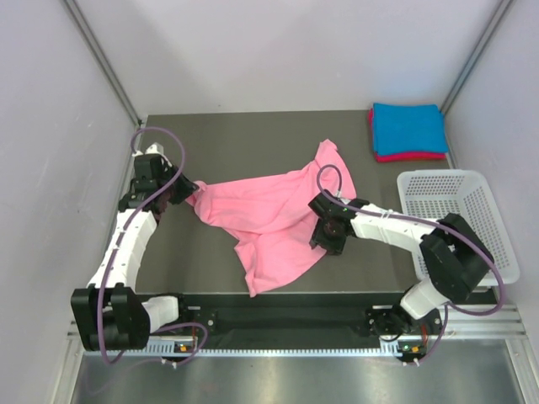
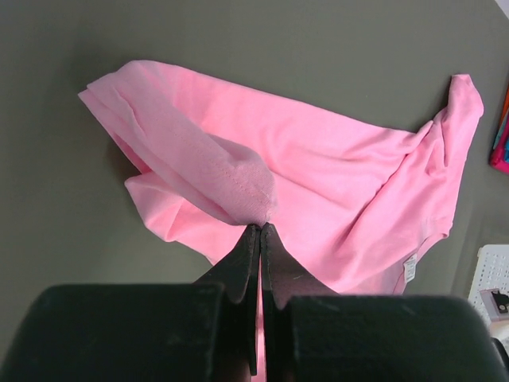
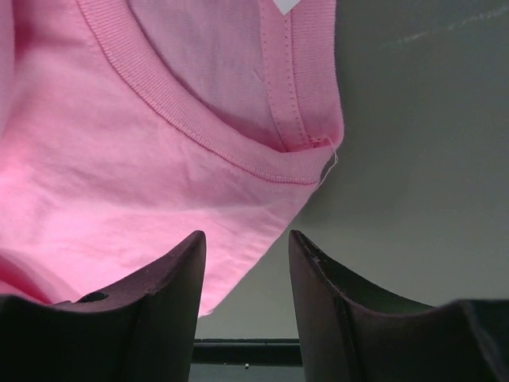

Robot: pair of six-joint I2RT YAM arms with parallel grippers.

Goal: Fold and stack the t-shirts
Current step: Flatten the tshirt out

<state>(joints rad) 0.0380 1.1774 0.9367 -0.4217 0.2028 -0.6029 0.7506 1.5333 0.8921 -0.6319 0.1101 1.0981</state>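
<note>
pink tee (image 1: 269, 215): soft matt cloth | tbl (image 1: 253, 139): smooth matt | basket (image 1: 442, 175): wht plastic mesh

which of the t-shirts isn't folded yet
The pink t-shirt, lying crumpled in the middle; the blue t-shirt and the red t-shirt under it sit folded in the far right corner.

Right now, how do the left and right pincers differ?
The left pincer is shut on a bunched edge of the pink t-shirt; the right pincer stands open, gripping nothing. The left is at the shirt's left end, the right near its collar. Both are at the same shirt.
</note>
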